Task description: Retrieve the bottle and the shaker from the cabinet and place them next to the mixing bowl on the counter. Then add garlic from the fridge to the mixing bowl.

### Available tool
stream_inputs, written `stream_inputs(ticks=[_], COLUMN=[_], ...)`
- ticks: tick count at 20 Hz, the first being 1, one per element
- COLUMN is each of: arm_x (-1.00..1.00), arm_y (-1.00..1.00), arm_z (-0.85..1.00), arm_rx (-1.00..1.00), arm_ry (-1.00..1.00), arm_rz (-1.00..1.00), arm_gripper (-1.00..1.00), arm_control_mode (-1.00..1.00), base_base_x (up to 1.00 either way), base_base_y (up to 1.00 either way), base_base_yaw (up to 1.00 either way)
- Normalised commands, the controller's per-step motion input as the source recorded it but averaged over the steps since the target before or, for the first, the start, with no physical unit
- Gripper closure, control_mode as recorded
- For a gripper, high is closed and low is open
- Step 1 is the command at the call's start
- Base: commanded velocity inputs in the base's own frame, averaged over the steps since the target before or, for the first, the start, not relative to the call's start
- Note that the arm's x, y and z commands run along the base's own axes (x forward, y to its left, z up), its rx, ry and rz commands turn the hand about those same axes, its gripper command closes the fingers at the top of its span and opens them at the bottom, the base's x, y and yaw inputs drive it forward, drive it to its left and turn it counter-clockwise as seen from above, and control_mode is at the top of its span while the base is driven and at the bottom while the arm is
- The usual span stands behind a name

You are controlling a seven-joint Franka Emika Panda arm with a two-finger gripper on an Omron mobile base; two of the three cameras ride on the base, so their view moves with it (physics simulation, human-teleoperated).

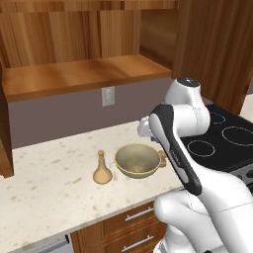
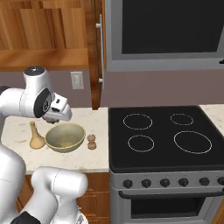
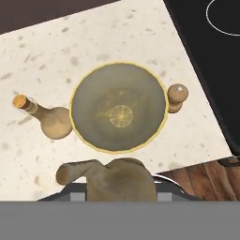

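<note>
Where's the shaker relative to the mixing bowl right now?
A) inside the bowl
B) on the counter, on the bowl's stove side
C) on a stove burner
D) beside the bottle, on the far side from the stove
B: the shaker stands on the counter between the mixing bowl and the stove; the bottle is on the bowl's opposite side.

Tool fingertips hidden behind the garlic [image 3: 117, 180]; shaker [image 1: 162, 158] partly behind the arm.

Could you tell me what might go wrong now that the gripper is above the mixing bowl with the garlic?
1. In the hand view the garlic sits toward the near rim of the mixing bowl, not over its centre; released here, it might land on the counter.
2. The bottle and shaker stand right beside the bowl, so a low descent of the gripper could knock them over.
</note>
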Motion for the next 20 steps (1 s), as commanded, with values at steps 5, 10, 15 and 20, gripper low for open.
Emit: stream_inputs(ticks=[5, 10, 15, 20], arm_x=[0.63, 0.46, 0.30, 0.24], arm_y=[0.16, 0.25, 0.02, 0.00], arm_z=[-0.20, 0.00, -0.28, -0.45], arm_rx=[-0.03, -0.18, -0.12, -0.03], arm_ry=[0.35, 0.26, 0.08, 0.00], arm_rz=[0.18, 0.04, 0.00, 0.00], arm_gripper=[1.00, 1.00, 1.00, 1.00], arm_control_mode=[-1.00, -1.00, -1.00, -1.00], base_base_x=[0.00, 0.00, 0.00, 0.00], base_base_y=[0.00, 0.00, 0.00, 0.00], base_base_yaw=[0.00, 0.00, 0.00, 0.00])
